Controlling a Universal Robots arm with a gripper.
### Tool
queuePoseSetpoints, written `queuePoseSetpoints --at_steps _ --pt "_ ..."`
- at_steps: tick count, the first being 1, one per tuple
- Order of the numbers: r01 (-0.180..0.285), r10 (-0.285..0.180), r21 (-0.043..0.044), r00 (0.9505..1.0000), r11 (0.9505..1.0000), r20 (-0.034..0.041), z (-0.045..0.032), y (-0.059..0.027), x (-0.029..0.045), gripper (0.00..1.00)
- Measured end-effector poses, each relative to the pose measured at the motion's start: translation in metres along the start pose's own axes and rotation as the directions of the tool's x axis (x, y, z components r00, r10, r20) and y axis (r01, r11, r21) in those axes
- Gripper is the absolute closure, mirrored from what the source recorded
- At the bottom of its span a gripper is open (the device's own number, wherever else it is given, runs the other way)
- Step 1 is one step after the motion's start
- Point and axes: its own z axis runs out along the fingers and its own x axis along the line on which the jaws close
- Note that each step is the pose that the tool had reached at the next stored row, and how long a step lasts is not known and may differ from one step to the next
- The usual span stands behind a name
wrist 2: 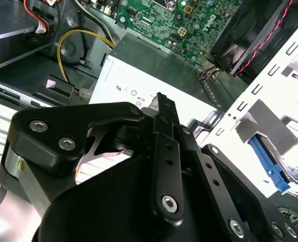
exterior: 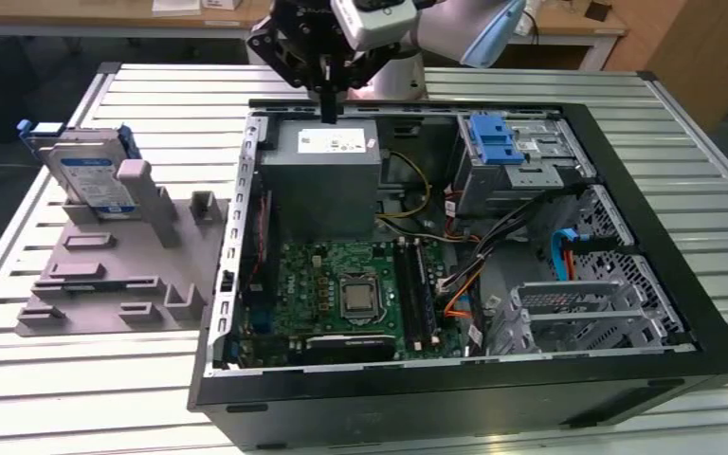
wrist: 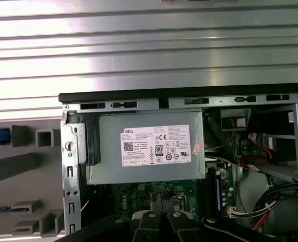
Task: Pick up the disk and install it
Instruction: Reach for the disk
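The disk stands on edge in a slot of the grey stand, on the slatted metal surface at the exterior view's left, well apart from the pincer. Its long axis runs roughly upright with a slight lean, and its blue-and-white label faces the camera. Blue frame shows along its edges, and a post of the stand covers its lower corner.

The open computer case lies beside the stand. It holds the grey power supply with its white sticker, the green motherboard, loose cables and a drive cage carrying a ridged blue tab.

The pincer hangs over the far rim of the case, above the power supply, with its fingers drawn together on nothing (both wrist views show them tip to tip). The arm above it is cut off by the picture's edge.
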Motion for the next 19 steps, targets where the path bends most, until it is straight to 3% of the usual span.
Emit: queuePoseSetpoints --at_steps 19 --pt "0.000 0.000 0.0000 1.0000 1.0000 0.0000 0.0011 -0.0008 0.0097 0.89"
